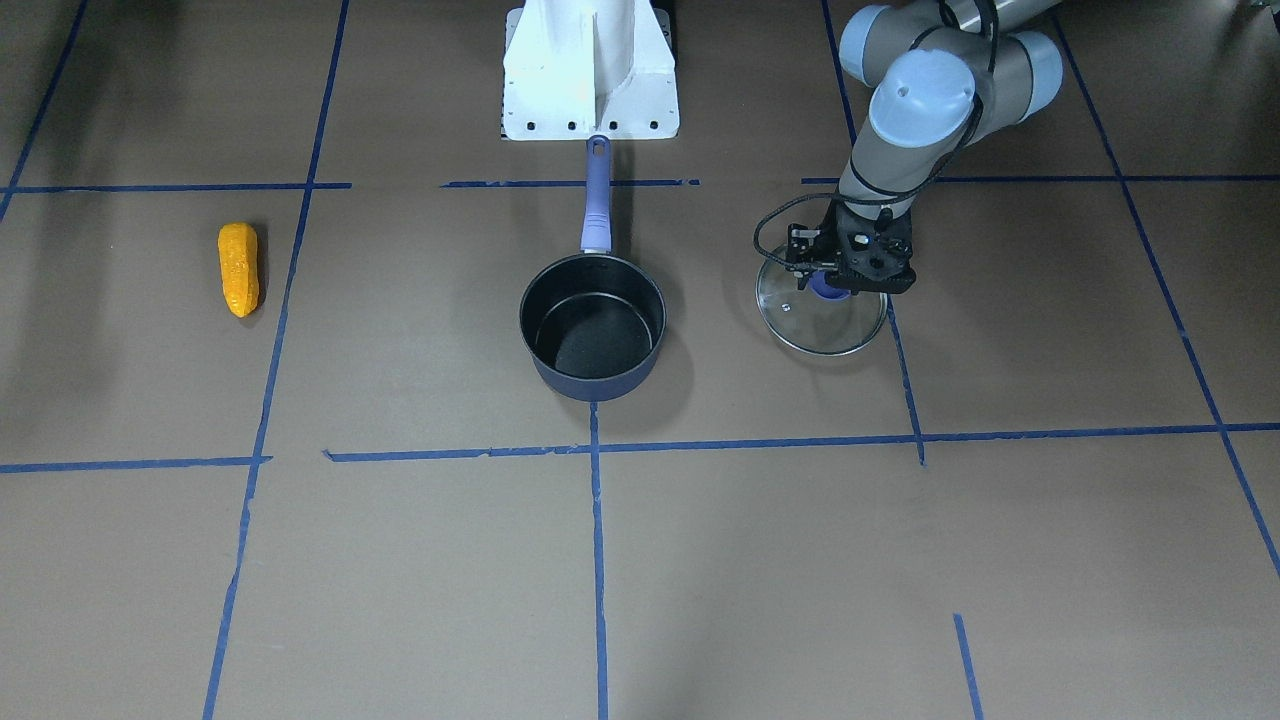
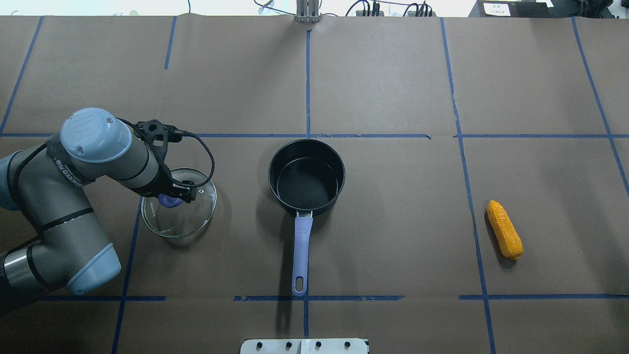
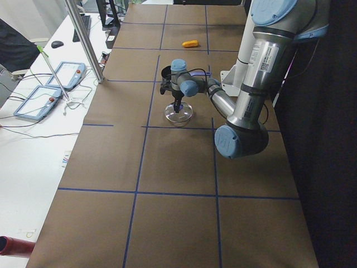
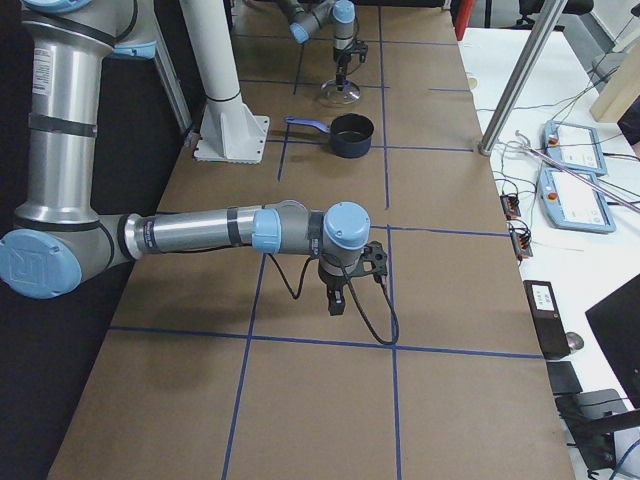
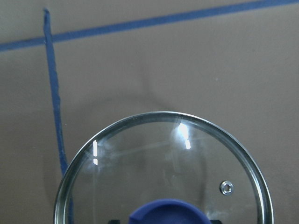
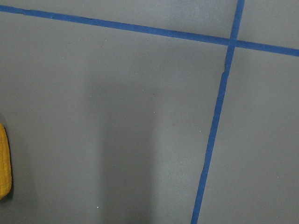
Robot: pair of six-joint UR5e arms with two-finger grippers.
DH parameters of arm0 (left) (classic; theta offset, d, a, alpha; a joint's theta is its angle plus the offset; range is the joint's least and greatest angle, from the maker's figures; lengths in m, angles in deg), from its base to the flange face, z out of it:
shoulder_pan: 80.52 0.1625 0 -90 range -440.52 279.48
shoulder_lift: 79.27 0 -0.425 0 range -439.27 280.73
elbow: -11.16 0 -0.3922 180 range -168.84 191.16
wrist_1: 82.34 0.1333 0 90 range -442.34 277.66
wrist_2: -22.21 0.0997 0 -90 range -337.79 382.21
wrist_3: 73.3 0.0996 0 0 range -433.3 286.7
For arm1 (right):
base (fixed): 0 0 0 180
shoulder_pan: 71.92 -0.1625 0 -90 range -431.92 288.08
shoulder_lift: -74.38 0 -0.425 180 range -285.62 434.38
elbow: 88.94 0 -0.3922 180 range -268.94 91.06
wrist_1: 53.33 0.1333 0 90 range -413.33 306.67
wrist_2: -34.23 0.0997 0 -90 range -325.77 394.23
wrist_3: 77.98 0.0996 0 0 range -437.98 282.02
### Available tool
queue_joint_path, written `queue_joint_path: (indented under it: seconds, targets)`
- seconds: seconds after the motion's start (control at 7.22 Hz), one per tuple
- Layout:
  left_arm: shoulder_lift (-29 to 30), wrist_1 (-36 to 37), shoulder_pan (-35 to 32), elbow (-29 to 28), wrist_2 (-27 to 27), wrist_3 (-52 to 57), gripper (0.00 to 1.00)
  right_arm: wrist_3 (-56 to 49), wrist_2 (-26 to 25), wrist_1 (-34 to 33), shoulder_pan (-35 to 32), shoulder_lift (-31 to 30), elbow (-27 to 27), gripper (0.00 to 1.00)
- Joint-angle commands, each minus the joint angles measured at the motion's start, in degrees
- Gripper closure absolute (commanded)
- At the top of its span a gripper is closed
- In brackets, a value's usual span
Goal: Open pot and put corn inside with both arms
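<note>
Overhead exterior view, and the small dark navy saucepan [image 2: 304,189] with its long periwinkle handle sits open mid-table, black inside bare, handle pointing back at the robot. Off to the robot's left, the round glass lid [image 2: 192,217] is held just above the brown paper table [image 2: 393,73], well apart from the saucepan. The left gripper [image 2: 175,196] is right down on the lid's blue knob [image 5: 168,212], jaws narrowed to either side and seemingly pinching it. So the opening looks done, and the corn is the job now.

And there it is: the small orange-yellow bumpy corn cob [image 2: 504,230], alone far out on the robot's right, well apart from the saucepan, nothing touching it. The right wrist camera catches just its edge. The right gripper [image 4: 337,300] hangs above the table close by, seen only from the side camera, its jaws wide open.

How will the cob handle? It looks light and stiff. The bumps should give the pads purchase, but that round body could roll. Best taken across the thick middle, jaws square to its length, clear of the tapered tip.
</note>
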Motion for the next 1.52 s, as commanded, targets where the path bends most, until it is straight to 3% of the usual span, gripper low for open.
queue_joint_path:
  seconds: [0.0, 0.14, 0.28, 0.69, 0.83, 0.97, 1.25, 1.38]
  targets:
    - [0.1, -1.9, 0.1, -1.3, -0.2, -0.5, 0.97, 0.0, 0.0, 0.1, 0.2, 0.0, 0.0, 0.00]
    - [0.0, -1.9, 0.2, -1.3, -0.2, -0.3, 0.67, 0.0, 0.0, 0.1, 0.2, 0.0, 0.0, 0.00]
    - [-0.1, -1.9, 0.1, -1.4, -0.1, -0.3, 0.05, 0.0, 0.0, 0.1, 0.2, 0.0, 0.0, 0.00]
    - [-0.5, -1.4, -0.6, 2.2, 0.2, -1.1, 0.00, 2.1, 0.2, 0.1, 1.6, 0.1, -0.3, 0.00]
    - [-5.0, -1.3, -2.3, 7.9, 0.1, -1.0, 0.00, 9.8, 2.6, 2.7, 5.5, 0.1, -1.7, 0.00]
    - [-10.2, -1.1, -6.0, 12.8, -0.2, -0.2, 0.00, 21.8, 2.7, 13.3, 9.6, -0.2, -1.8, 0.00]
    - [-14.3, -1.1, -11.6, 14.8, -5.3, 1.7, 0.00, 50.3, -1.6, 35.7, 22.1, -0.9, -2.2, 0.01]
    - [-16.2, -1.0, -14.0, 14.8, -6.3, 5.8, 0.00, 59.7, -7.2, 38.5, 29.8, -0.2, -3.9, 0.01]
